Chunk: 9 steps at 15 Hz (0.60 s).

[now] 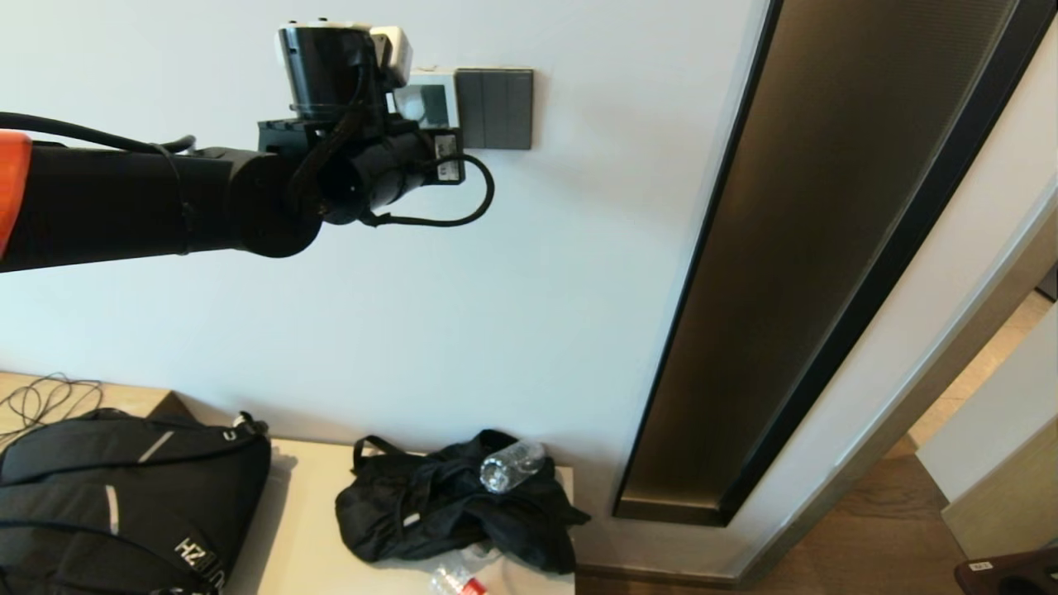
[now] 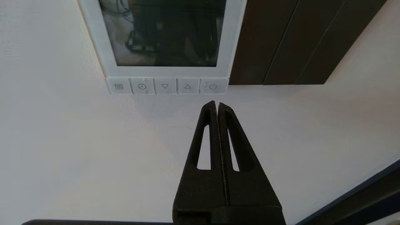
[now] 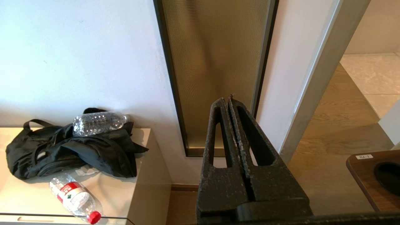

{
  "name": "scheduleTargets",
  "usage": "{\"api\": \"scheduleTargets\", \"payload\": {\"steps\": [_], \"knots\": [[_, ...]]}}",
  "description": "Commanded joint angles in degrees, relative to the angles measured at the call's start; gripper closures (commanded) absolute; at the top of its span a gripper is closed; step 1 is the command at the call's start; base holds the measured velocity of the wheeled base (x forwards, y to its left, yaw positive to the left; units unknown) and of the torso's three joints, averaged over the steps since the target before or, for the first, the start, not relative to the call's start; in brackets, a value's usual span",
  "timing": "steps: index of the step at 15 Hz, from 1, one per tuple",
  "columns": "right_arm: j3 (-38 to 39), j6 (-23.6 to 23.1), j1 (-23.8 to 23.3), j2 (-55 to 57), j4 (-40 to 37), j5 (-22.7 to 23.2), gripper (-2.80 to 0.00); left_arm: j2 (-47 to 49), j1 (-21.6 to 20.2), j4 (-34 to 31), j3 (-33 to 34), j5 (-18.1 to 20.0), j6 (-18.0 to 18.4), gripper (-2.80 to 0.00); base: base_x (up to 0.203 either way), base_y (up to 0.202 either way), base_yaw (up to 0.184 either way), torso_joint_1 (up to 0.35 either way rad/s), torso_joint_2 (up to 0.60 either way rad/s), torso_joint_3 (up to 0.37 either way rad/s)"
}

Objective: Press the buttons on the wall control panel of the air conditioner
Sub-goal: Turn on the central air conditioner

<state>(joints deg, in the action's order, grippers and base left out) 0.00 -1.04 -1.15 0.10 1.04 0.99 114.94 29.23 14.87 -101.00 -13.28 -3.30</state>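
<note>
The white wall control panel (image 2: 231, 37) fills the top of the left wrist view, its screen dark with reflections. A row of small white buttons (image 2: 165, 86) runs along its bottom edge, the power button (image 2: 213, 86) at one end. My left gripper (image 2: 217, 103) is shut and empty, its tips just short of the power button, not touching it. In the head view the panel (image 1: 430, 99) is mostly hidden behind my raised left arm, and the left gripper itself is hidden there. My right gripper (image 3: 228, 99) is shut and empty, held low and away from the panel.
A dark grey three-switch plate (image 1: 494, 107) sits right beside the panel, also in the left wrist view (image 2: 297, 40). A tall bronze wall panel (image 1: 826, 248) stands to the right. A low cabinet (image 1: 306, 529) holds black bags (image 1: 455, 504) and water bottles (image 1: 511, 465).
</note>
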Motion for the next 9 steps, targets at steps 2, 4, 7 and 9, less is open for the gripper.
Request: {"api": "scheduleTargets", "payload": {"steps": [2, 4, 7, 9], "knots": [[0.0, 0.0, 0.0, 0.1, 0.0, 0.0, 0.0, 1.2, 0.3, 0.0, -1.2, -0.1, 0.0, 0.0, 0.0, 0.0, 0.0, 0.0, 0.0, 0.0], [0.0, 0.0, 0.0, 0.0, 0.0, 0.0, 0.0, 1.7, 0.2, 0.1, -2.1, -0.1, 0.0, 0.0, 0.0, 0.0, 0.0, 0.0, 0.0, 0.0], [0.0, 0.0, 0.0, 0.0, 0.0, 0.0, 0.0, 2.4, 0.2, 0.0, -3.1, -0.1, 0.1, 0.0, 0.0, 0.0, 0.0, 0.0, 0.0, 0.0], [0.1, 0.0, 0.0, 0.0, 0.0, 0.0, 0.0, 2.9, 0.3, 0.2, -3.1, -0.1, 0.1, 0.0, 0.0, 0.0, 0.0, 0.0, 0.0, 0.0]]}}
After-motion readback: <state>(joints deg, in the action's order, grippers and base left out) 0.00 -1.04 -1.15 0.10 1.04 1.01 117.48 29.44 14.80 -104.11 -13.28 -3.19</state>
